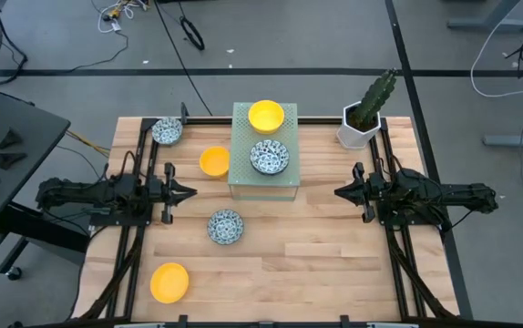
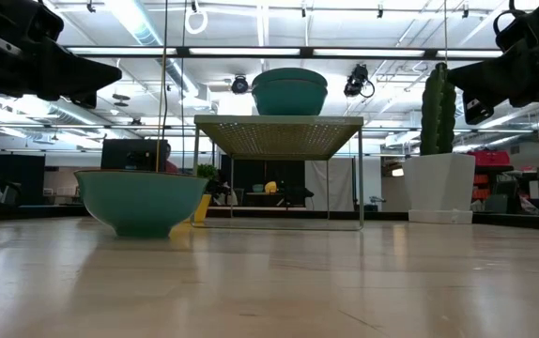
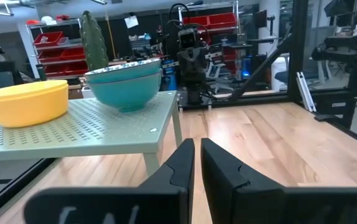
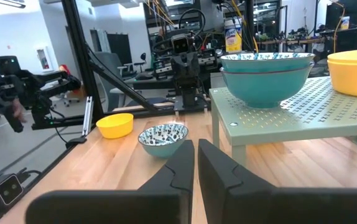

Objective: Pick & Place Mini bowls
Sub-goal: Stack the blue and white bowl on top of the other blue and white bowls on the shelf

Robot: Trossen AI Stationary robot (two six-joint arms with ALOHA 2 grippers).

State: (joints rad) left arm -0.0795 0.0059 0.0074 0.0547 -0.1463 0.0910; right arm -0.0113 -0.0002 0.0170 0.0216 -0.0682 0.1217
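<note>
On the pale green perforated stand [image 1: 263,173] at the table's [image 1: 334,264] far middle sit two stacks of mini bowls, a yellow one [image 1: 266,116] toward the far edge and a blue-patterned one [image 1: 269,157] nearer; the wrist views suggest each is a stack of two; all bowls sit upright, rims up, being round with no long axis; on the wood lie four more: a patterned bowl [image 1: 167,131] at the far left corner, a yellow one [image 1: 214,161] just beside the stand, a patterned one [image 1: 226,226] mid-table, a yellow one [image 1: 169,281] near the front left; the right half lies open; a cactus pot [image 1: 362,128] stands at the far right; left gripper [image 1: 187,192] and right gripper [image 1: 338,192] hover at either side, fingers nearly together, holding nothing.
</note>
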